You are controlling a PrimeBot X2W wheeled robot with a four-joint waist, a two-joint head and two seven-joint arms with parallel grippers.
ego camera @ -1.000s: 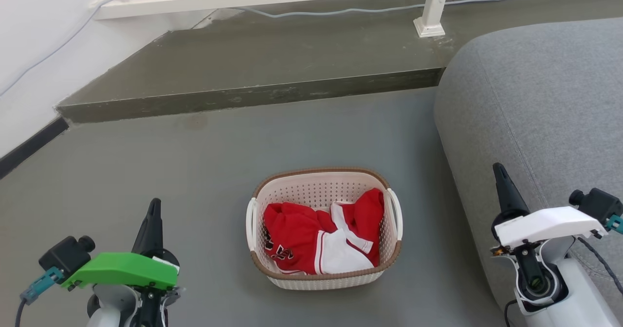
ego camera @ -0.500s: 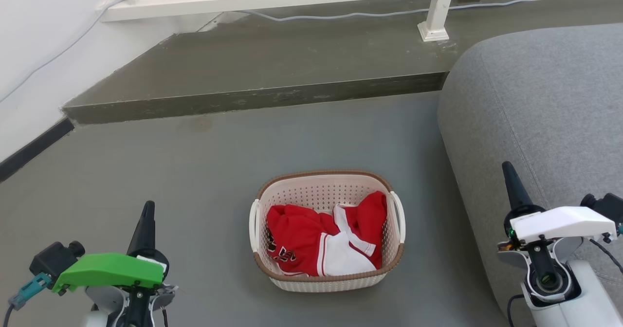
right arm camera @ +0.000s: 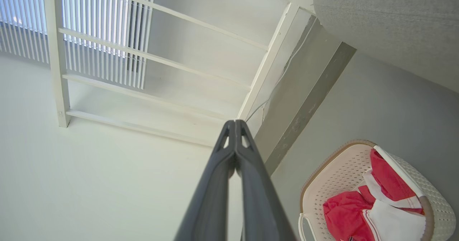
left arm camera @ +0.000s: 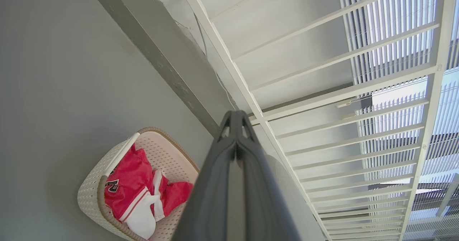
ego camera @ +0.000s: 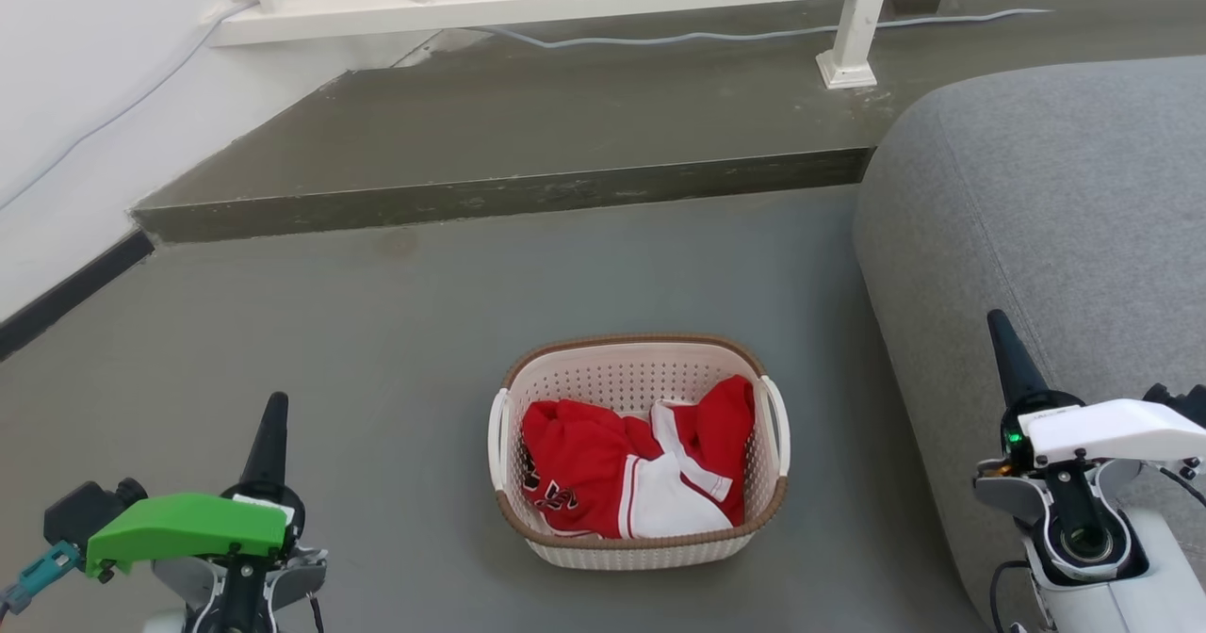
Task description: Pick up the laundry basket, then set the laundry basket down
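While the laundry basket [ego camera: 641,552] stands on the floor [ego camera: 377,332] beside the sofa [ego camera: 1036,190], left gripper [ego camera: 273,409] and right gripper [ego camera: 1000,333] fingers are clenched on nothing. Expect light, fairly stiff plastic holding soft clothing [ego camera: 584,454]; take hold at both side handles [ego camera: 494,426].

Small cream-white perforated laundry basket [ego camera: 627,381], brown woven-look rim, white loop handles at its 3 and 9 o'clock sides, upright on the grey floor [ego camera: 377,350] at about 6 o'clock in head view, holding crumpled red-and-white clothing [ego camera: 603,468].
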